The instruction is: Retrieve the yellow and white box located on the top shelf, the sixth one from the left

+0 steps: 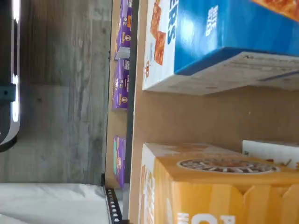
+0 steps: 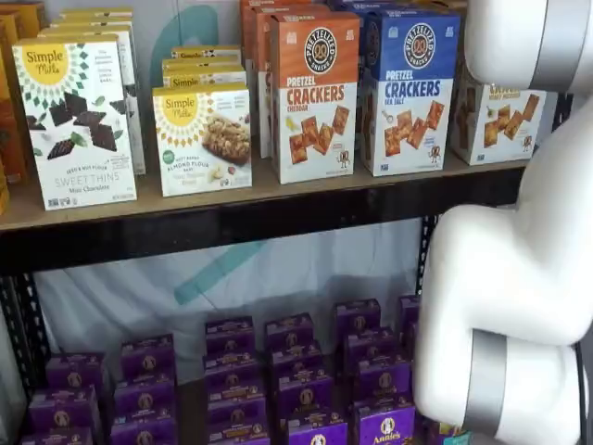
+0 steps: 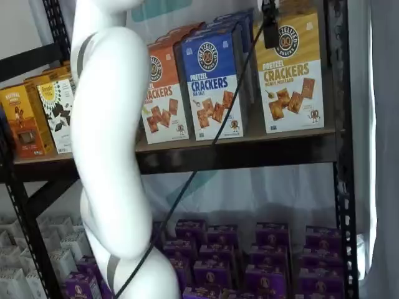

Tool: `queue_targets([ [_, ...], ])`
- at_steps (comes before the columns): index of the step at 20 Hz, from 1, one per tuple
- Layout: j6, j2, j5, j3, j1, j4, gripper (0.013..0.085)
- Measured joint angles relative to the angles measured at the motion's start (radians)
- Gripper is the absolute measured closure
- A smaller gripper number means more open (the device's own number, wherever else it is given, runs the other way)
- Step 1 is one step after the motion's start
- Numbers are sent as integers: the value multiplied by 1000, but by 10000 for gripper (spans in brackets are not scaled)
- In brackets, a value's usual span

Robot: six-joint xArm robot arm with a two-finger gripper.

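Arm: the white links fill the foreground in both shelf views, at 9 o'clock in one and 3 o'clock in the other. It stands between cameras and shelves, probably reaching up toward the top shelf's right end.

Top shelf: a dark board carrying the cracker rows front-on, so their faces can be read.

Lower boxes: purple boxes packed in rows below, not part of the task.

Yellow box: the yellow and white pretzel-cracker box stands upright at the right end of the top shelf, at 1 o'clock in a shelf view. In the other shelf view the arm hides most of it. The wrist view shows a yellow box top, likely the same one.

Blue box: upright just beside the yellow box on its left; the wrist view shows it close, with a bare strip of shelf between the two.

Orange box: next left again, upright.

Gripper: only a dark piece hanging from the top edge at 12 o'clock, cable beside it, in front of the yellow box's upper left corner. I cannot tell whether the jaws are apart or together, nor whether they touch the box.

Judgement: approach under way; nothing is held yet.
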Motion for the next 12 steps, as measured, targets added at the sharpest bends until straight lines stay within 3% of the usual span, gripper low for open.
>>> queue_targets([
  [10,6,7,1,2,2,9,130],
  [12,6,7,-1,1,4,6,210],
])
